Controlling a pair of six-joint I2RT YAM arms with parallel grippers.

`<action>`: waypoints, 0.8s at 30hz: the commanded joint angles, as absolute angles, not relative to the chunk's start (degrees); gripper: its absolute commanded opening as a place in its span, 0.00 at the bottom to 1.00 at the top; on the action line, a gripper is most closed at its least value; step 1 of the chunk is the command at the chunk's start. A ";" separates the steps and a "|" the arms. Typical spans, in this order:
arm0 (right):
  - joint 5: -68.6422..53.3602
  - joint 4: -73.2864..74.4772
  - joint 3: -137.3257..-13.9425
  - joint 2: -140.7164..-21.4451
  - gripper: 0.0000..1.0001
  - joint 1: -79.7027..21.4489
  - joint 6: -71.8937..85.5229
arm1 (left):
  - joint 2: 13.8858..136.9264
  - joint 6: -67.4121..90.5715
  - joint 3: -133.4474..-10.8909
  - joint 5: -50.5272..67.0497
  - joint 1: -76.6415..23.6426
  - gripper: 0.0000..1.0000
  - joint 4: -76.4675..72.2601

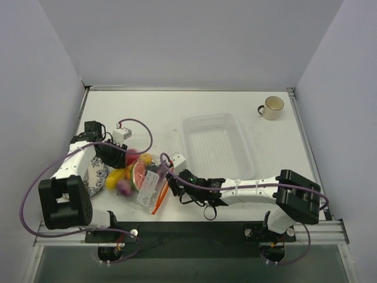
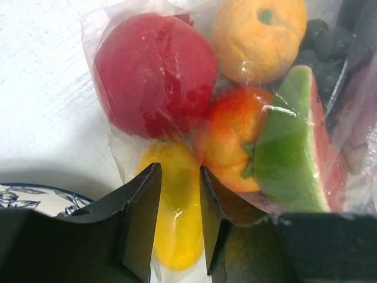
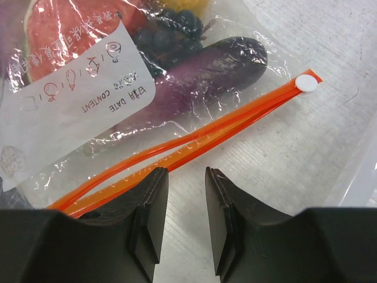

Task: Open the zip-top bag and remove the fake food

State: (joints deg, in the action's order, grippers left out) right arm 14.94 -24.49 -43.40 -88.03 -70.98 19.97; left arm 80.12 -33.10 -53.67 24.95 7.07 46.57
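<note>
Orange zip strip slants just beyond the right pincer, jaws narrow and empty, slider up-right; left pincer is closing on the far end of the bag.

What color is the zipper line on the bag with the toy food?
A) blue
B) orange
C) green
B: in the right wrist view, the zip strip along the mouth of the zip-top bag is bright orange.
</note>
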 commanded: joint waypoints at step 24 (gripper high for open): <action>15.21 -25.58 -53.87 -98.26 0.43 -73.21 16.44 | 83.50 -31.99 -53.96 23.20 4.75 0.09 44.56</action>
